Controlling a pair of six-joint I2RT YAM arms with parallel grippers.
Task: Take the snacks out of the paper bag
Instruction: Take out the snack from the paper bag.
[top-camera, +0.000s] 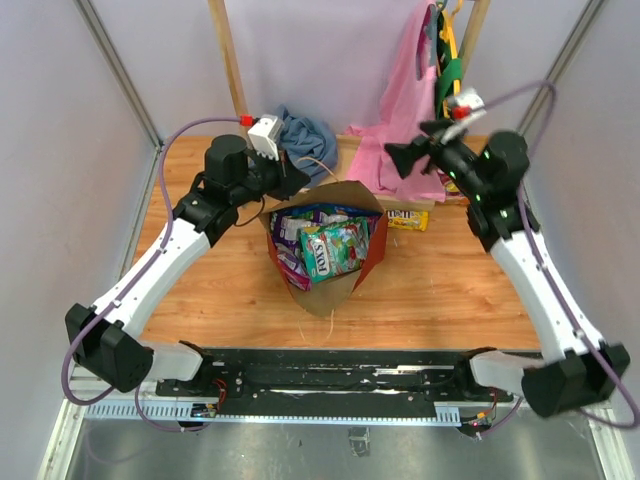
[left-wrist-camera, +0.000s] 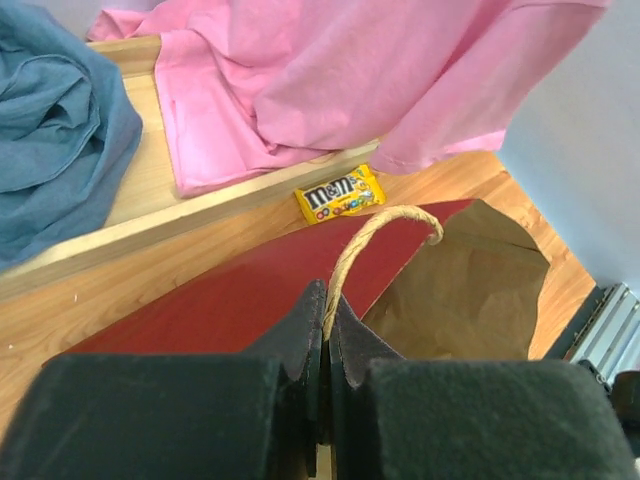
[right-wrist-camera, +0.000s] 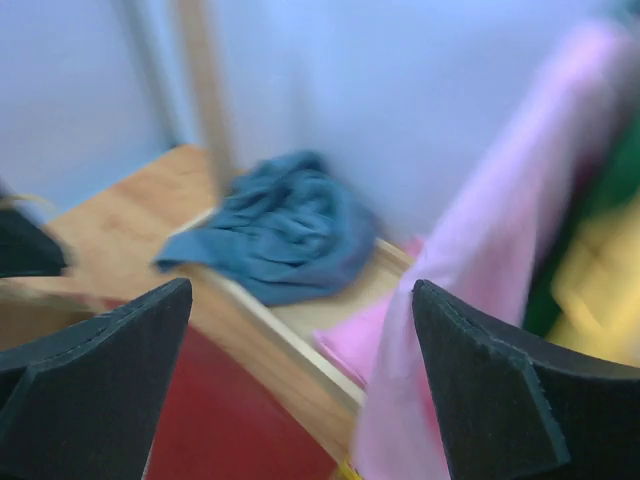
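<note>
While the left pincer clamps the twine handle, the paper bag sits just beneath it, full of snacks. The right pincer gapes wide and holds nothing, with the bag well to its left.

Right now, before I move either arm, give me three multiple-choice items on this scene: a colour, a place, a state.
1. The paper bag outside is: A red; B white; C green.
2. The yellow M&M's packet lies: A inside the bag; B on the table beside the bag; C under the bag.
3. The left gripper is: A open, empty; B shut on the twine handle; C shut on a packet.
Answers: A, its outer wall shows red; B, it rests on bare wood; B, closed jaws pinch the twine.
</note>
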